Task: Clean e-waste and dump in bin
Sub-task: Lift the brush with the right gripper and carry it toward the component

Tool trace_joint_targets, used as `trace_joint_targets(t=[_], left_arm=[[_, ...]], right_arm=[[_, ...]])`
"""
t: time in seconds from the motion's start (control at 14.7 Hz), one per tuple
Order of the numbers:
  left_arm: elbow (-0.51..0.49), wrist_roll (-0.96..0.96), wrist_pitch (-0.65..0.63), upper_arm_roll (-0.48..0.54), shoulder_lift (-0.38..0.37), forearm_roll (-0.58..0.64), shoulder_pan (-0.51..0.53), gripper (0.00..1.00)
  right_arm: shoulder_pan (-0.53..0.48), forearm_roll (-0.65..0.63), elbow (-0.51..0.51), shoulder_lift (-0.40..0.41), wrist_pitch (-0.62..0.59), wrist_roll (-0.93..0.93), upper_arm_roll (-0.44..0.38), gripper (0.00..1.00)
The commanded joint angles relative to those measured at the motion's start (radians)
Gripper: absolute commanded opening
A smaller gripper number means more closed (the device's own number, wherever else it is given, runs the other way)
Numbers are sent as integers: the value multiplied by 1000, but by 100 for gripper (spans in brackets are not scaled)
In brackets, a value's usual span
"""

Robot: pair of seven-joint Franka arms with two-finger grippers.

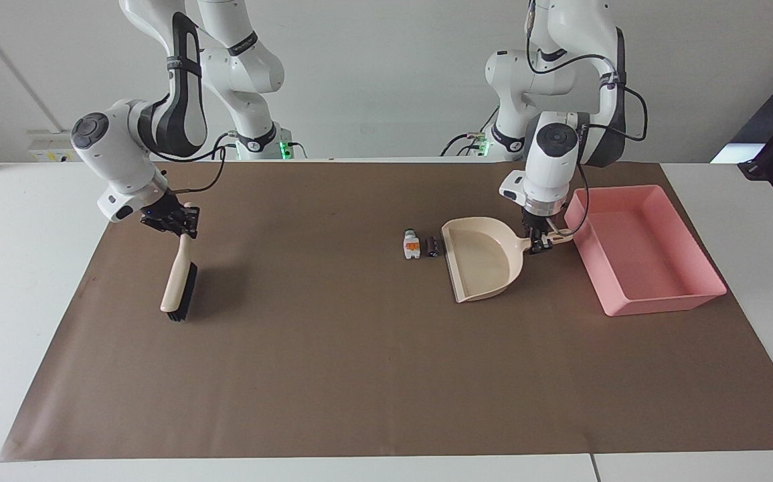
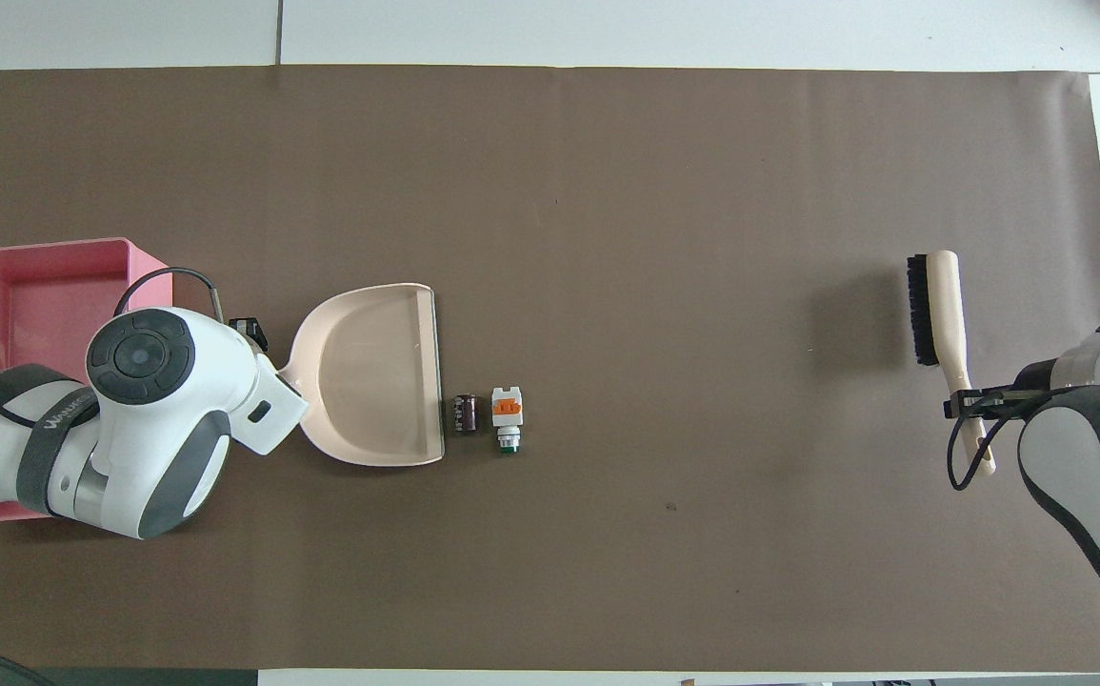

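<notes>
Two pieces of e-waste lie side by side on the brown mat: a white block with an orange mark [image 1: 411, 244] [image 2: 507, 410] and a dark cylinder [image 1: 432, 246] [image 2: 465, 413]. The cylinder sits just off the open lip of the beige dustpan [image 1: 480, 261] [image 2: 373, 381]. My left gripper [image 1: 539, 242] is shut on the dustpan's handle, which is slightly raised; in the overhead view the wrist hides the fingers. The pink bin [image 1: 660, 304] [image 2: 35, 250] stands beside the handle, toward the left arm's end. My right gripper [image 1: 179, 224] [image 2: 964, 405] is shut on the handle of the brush [image 1: 177, 288] [image 2: 935, 305].
The brown mat [image 1: 359, 375] covers most of the white table. The brush's bristle end is held just above the mat toward the right arm's end, well apart from the e-waste.
</notes>
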Motion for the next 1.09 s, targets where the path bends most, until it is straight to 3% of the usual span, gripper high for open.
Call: trace_joint_targets(t=[0.0,0.2,0.41,0.82,1.02], left_arm=[[51,12,-94,12,-14,22,-1,0],[84,14,-226,12,-19,66,-4,0],[65,14,-226,9,-28,100,-16,0],[15,3,-181,7,-51,102,-44,0],[-7,-2,-160,7,-60,103,-59,0]], right_arm=[[2,20,81,9,-84,34,20,0],[95,-7,162,4,-196,147,23,0],[209,-29,224,-9,-307,240,23,0],[503,-99,225,-12,-298,525,29,0],[670,-99,207,23,-232,739,29,0]])
